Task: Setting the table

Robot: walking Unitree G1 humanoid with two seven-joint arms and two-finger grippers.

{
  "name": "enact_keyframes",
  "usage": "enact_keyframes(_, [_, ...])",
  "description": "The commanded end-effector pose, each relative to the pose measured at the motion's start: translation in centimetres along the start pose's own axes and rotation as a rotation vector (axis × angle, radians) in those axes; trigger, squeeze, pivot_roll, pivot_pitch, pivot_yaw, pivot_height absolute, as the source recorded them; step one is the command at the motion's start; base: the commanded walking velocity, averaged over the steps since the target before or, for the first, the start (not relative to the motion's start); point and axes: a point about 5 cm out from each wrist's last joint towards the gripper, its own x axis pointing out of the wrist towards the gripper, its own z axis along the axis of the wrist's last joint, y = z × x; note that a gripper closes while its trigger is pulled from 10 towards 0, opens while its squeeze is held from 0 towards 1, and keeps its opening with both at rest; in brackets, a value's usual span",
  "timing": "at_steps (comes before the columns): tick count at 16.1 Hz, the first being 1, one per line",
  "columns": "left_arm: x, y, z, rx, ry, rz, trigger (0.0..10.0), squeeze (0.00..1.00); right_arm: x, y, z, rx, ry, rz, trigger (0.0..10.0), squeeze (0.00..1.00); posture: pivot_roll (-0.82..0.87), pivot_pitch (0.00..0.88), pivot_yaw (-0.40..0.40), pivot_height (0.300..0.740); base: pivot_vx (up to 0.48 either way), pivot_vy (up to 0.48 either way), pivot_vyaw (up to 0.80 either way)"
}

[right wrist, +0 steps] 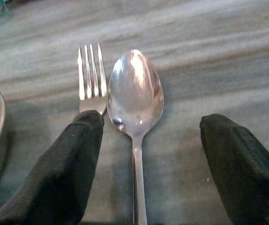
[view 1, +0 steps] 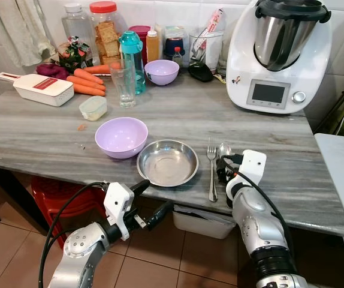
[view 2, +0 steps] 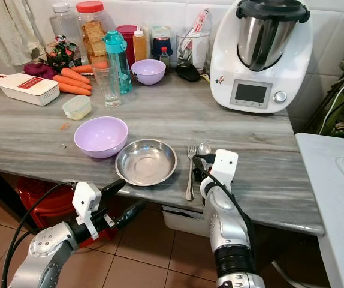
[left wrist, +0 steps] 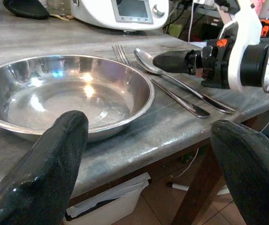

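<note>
A grey wood-grain bench [view 1: 52, 129] runs across the middle of the head views. Near its front edge, centre frame, sits a shallow round stainless-steel plate [view 1: 167, 162], with a lilac plastic bowl [view 1: 121, 137] touching its upper-left rim. Just right of the plate lie a steel fork [view 1: 212, 169] and a steel spoon [view 1: 224, 151], side by side and parallel, their heads pointing toward the back wall. The right pincer [right wrist: 144, 154] hovers low over the two handles with its black fingers [right wrist: 69, 164] spread apart; one finger lies over the fork handle, the other stands clear to the far side of the spoon, and nothing is pinched. The left pincer [view 1: 151, 201] is at lower centre-left of the frame, above table-top height at the bench's front edge, just in front of the plate, its fingers spread wide and holding nothing. At upper right stands a white kitchen machine with a steel jug [view 1: 278, 54]. At upper left are orange carrots [view 1: 87, 81], a white slicer [view 1: 35, 89], a clear drinking glass [view 1: 123, 84], a teal water bottle [view 1: 132, 60] and a second, smaller lilac bowl [view 1: 161, 71]. A small lidded clear container [view 1: 93, 108] sits behind the larger bowl.
</note>
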Motion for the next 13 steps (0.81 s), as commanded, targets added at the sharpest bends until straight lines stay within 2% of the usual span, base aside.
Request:
enact_keyframes(1, [-0.1, 0.0, 0.3, 0.007, -0.003, -0.017, 10.0, 0.0, -0.1, -0.3, 0.4, 0.011, -0.009, -0.011, 10.0, 1.0, -0.07, 0.0, 0.003, 0.74, 0.0, 0.0, 0.0])
enact_keyframes(7, [-0.3, 0.6, 0.2, 0.028, -0.012, 0.034, 10.0, 0.0, -0.8, -0.5, 2.3, 0.027, -0.106, -0.006, 10.0, 1.0, -0.07, 0.0, 0.0, 0.74, 0.0, 0.0, 0.0])
enact_keyframes(9, [-0.2, 0.7, 0.3, 0.034, -0.028, 0.064, 10.0, 0.0, -1.1, -1.1, 2.6, 0.029, -0.121, -0.021, 10.0, 1.0, -0.07, 0.0, 0.0, 0.74, 0.0, 0.0, 0.0])
enact_keyframes(10, [0.2, 1.0, 0.7, 0.05, -0.056, 0.123, 10.0, 0.0, -1.6, -1.9, 3.0, 0.019, -0.158, -0.041, 10.0, 1.0, -0.07, 0.0, 0.0, 0.74, 0.0, 0.0, 0.0])
enact_keyframes(13, [0.9, 1.4, 1.3, 0.059, -0.09, 0.208, 10.0, 0.0, -2.9, -3.4, 2.3, -0.002, -0.194, -0.085, 10.0, 1.0, -0.08, 0.0, 0.003, 0.74, 0.0, 0.0, 0.0])
